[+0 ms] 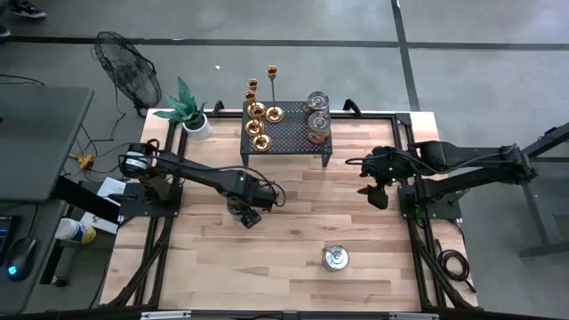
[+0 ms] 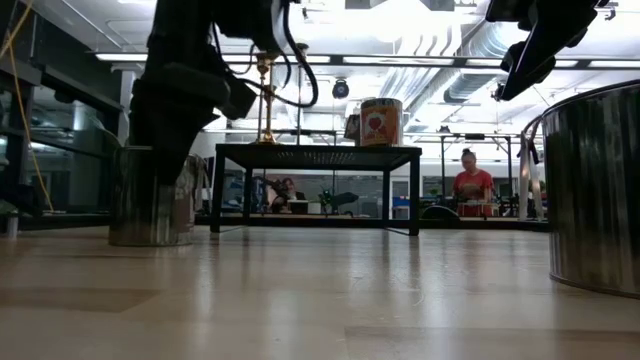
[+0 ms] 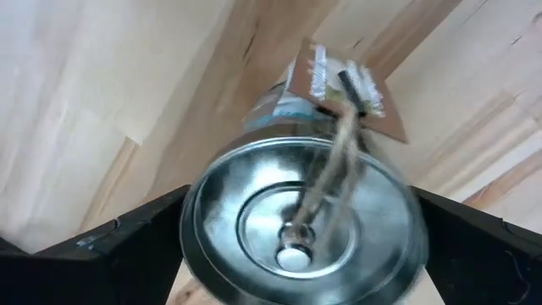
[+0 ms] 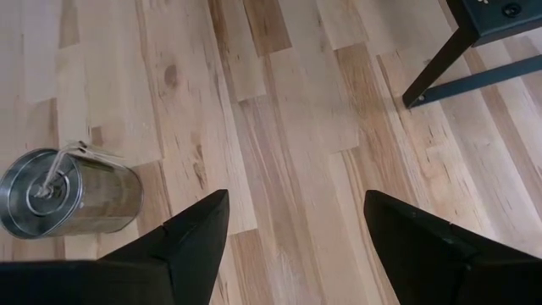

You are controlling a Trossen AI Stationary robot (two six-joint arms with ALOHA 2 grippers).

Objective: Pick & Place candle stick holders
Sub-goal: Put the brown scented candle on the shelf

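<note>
On the left of the high view, a potted plant (image 1: 188, 108) stood at the far left corner of the wooden table (image 1: 293, 231). The left arm reached in from the left edge toward the table's middle. Its left gripper (image 1: 246, 213) hung over a shiny metal tin (image 3: 296, 224); in the left wrist view the two dark fingers (image 3: 127, 246) stood wide on either side of the tin's lid, unclenched, and whether they touched its wall could not be told. A string and a card tag (image 3: 339, 85) lay across the tin's top. In the low view the same tin (image 2: 150, 195) stood upright on the table beneath the arm.

At centre, a small black perforated stand (image 1: 289, 133) occupied the far middle of the table. The candle stick holders (image 1: 260, 120), shiny gold, were grouped on the stand's left part and along its left and far edge, one tall slim holder (image 1: 273, 93) among shorter ones; the tall one also showed in the low view (image 2: 265, 100). Two printed cans (image 1: 317, 120) stood on the stand's right part.

Nearer the front edge, a second metal tin (image 1: 335, 259) stood alone, well apart from both arms.

At right, the right gripper (image 1: 378, 191) hovered above bare table, right of the stand. Its fingers (image 4: 190, 233) stood parted, grasping nothing.
</note>
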